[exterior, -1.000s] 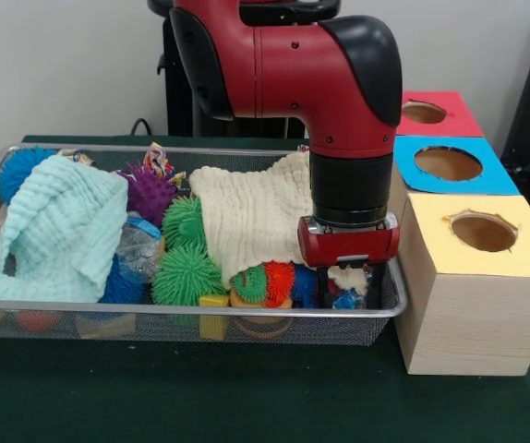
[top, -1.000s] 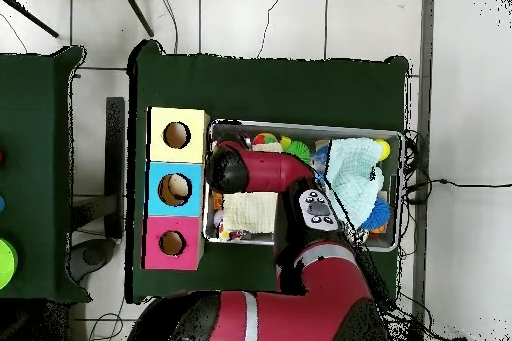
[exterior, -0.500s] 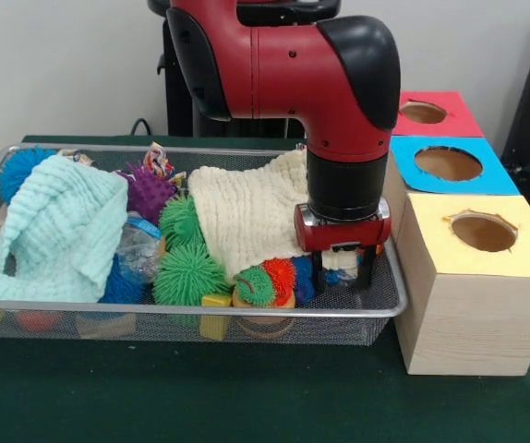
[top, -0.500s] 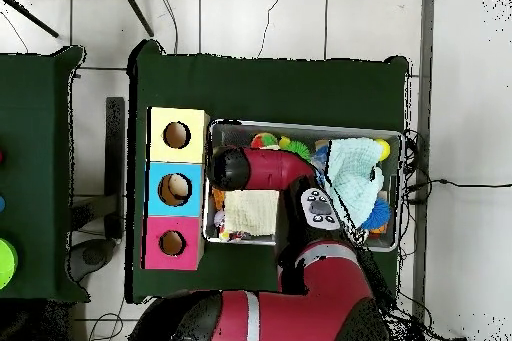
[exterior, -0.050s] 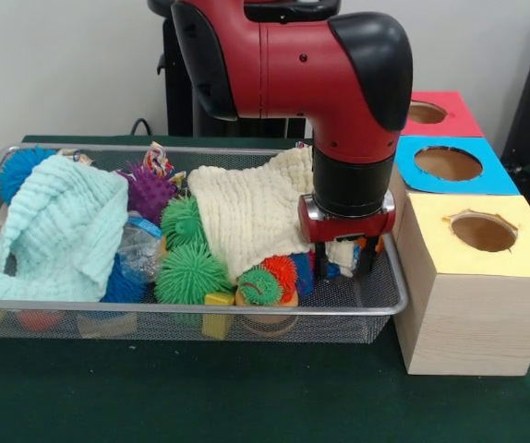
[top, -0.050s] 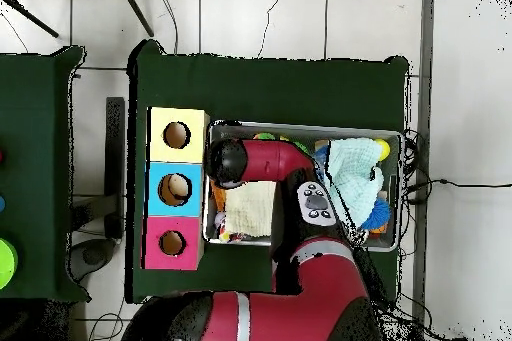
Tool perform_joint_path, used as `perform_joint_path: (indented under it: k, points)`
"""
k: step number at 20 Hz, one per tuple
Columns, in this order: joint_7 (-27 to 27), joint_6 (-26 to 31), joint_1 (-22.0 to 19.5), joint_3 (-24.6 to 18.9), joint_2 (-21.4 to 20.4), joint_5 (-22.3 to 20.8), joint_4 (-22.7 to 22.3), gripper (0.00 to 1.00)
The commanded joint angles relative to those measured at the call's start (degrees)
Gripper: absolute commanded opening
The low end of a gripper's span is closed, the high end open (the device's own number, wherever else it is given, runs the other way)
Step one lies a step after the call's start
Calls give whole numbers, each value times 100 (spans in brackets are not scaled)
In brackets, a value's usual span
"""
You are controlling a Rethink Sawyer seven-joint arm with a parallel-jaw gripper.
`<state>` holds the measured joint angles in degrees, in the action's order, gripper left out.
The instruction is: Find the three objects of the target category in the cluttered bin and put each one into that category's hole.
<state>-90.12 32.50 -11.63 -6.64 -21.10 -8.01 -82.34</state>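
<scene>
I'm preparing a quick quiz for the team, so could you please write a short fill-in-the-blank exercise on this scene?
1. The box nearest the camera has a ____ top.
2. The cream cloth lies inside the wire ____.
3. The box between the yellow and red ones is ____.
4. The cloth at the basket's other end is light ____.

Missing words: yellow; basket; blue; green

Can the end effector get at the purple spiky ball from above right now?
Probably yes. The purple spiky ball lies uncovered between the mint cloth and cream cloth, though the end effector already appears to hold something pale.

gripper (exterior, -0.050s: pixel 346 263) clamps pale object (exterior, -0.050s: pixel 343 253) (over bin (exterior, -0.050s: pixel 376 300)); cloth (exterior, -0.050s: pixel 251 217) beside
</scene>
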Motion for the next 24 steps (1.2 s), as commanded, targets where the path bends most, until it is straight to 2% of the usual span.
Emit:
perform_joint_path:
  k: [1,7,15,20,24]
  points:
    - [-226,1006,152,-188,453,-98,-74,100]
    - [-216,1197,176,-153,517,-82,48,100]
    - [-178,1861,263,17,397,-149,127,100]
    - [-9,2315,167,-125,372,-68,76,100]
    - [34,2410,151,-165,399,-76,92,100]
